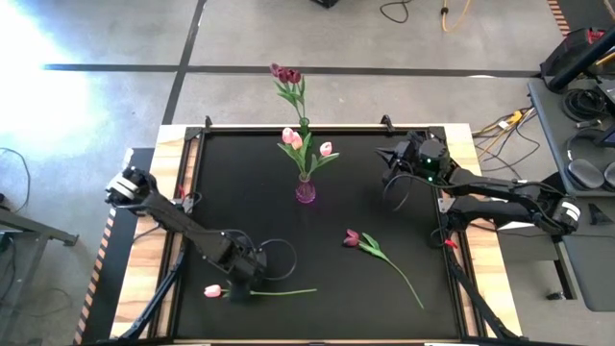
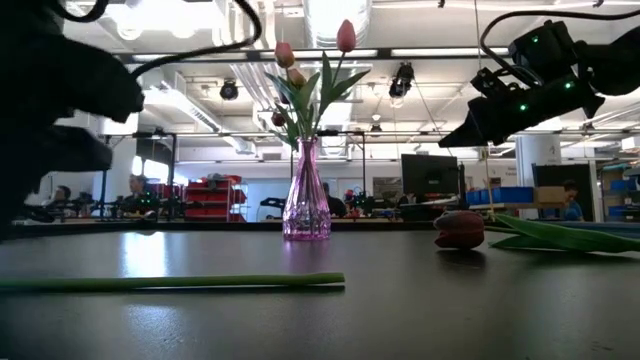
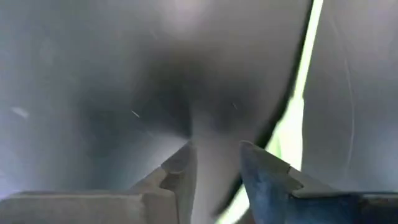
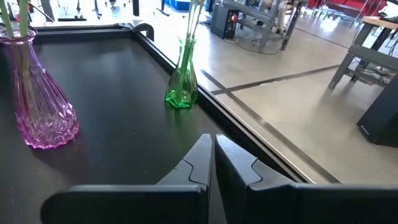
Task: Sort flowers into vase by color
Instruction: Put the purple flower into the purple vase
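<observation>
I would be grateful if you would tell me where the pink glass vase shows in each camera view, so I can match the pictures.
High view: the pink vase stands near the mat's centre, toward the far edge.
Low view: the pink vase is upright at centre, holding tulips.
Left wrist view: not in it.
Right wrist view: the pink vase is at the left edge.
Shared landmark: the green vase beyond it at the far edge, hidden in the low view.

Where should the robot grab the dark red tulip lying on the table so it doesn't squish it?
Probably by the bare stem, not the head. The dark red tulip lies flat on the black table, its stem running away from the soft head, past the leaves. A gripper coming straight down, fingers either side of the stem, would likely fit best. The right gripper looks nearer than the left gripper.
</observation>
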Tool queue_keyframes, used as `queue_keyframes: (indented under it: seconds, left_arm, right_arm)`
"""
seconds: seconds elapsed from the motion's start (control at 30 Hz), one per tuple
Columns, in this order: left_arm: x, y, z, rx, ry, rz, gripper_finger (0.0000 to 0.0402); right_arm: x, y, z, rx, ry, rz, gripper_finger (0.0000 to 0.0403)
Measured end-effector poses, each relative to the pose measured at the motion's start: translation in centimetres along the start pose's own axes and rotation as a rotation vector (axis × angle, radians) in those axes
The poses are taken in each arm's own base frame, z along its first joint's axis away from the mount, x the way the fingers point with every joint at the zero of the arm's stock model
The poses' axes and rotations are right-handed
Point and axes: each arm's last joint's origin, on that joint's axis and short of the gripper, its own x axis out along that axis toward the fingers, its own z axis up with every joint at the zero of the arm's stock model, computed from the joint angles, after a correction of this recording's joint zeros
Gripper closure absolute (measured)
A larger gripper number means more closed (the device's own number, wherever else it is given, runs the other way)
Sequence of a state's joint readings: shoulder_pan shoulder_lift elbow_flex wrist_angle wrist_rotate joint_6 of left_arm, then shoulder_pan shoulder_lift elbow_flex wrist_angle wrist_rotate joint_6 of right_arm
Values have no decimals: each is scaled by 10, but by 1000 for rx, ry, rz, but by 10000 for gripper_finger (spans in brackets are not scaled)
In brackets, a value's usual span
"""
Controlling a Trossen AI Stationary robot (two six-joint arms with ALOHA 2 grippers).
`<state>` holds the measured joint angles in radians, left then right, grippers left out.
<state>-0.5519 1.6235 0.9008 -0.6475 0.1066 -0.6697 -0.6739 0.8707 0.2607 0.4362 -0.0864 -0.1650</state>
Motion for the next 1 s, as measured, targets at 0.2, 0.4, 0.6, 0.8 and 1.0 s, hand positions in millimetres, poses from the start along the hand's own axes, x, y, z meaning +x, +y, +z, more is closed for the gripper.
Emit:
queue_keyframes:
  seconds: [0.2, 0.4, 0.6, 0.8, 1.0]
  left_arm:
    - [10, -9, -2, -29, 218, 22, 269]
    - [7, -24, -10, 51, 284, 62, 271]
    - [12, -35, -18, 91, 246, 21, 289]
    - [17, -36, -20, 69, 231, 2, 309]
    - [18, -35, -20, 77, 225, 8, 325]
  right_arm:
    - [0, 0, 0, -1, 1, 0, 390]
    - [0, 0, 0, -1, 2, 0, 390]
    - [0, 0, 0, -1, 3, 0, 390]
    - [0, 0, 0, -2, 3, 0, 390]
    - [0, 0, 0, -2, 3, 0, 390]
